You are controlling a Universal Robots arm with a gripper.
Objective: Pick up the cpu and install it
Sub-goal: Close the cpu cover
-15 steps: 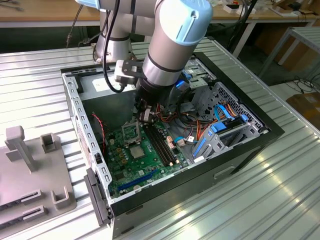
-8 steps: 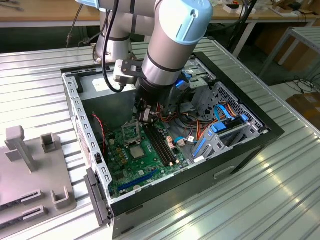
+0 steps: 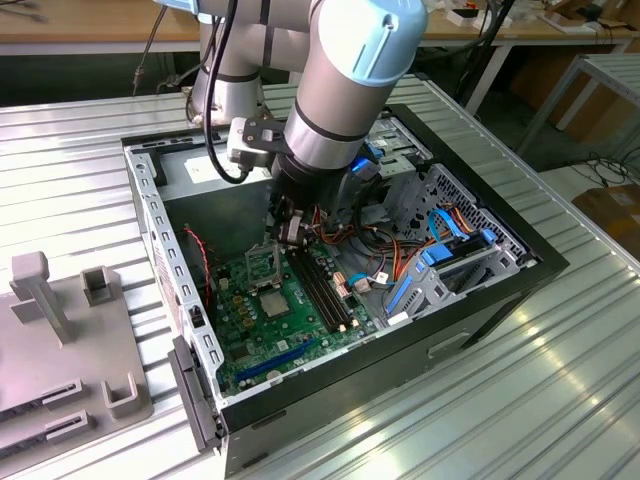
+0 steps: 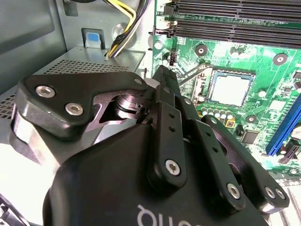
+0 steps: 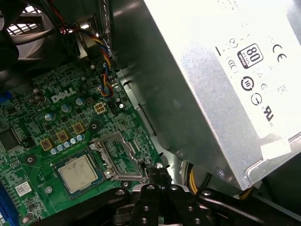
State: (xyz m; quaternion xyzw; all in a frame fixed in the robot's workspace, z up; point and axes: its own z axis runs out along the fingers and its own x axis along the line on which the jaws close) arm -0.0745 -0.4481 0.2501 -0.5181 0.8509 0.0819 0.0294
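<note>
Open computer case [image 3: 330, 390] sits on the ribbed metal worktop [image 3: 560, 400]; the arm reaches into it. Green motherboard [image 3: 250, 335] lies flat inside. Gripper [image 5: 157, 176] hangs over the raised socket frame [image 5: 120, 157], fingers [image 5: 162, 181] pressed together, pinching nothing. The cpu [image 5: 77, 173] lies seated in its socket, just beside the frame.

You're seeing a matt silvery metal chip [image 5: 79, 173] on the glossy green board [image 5: 61, 127], beside it a dull grey metal box [image 5: 211, 89]; gripper [image 5: 159, 181] links are matt black.
</note>
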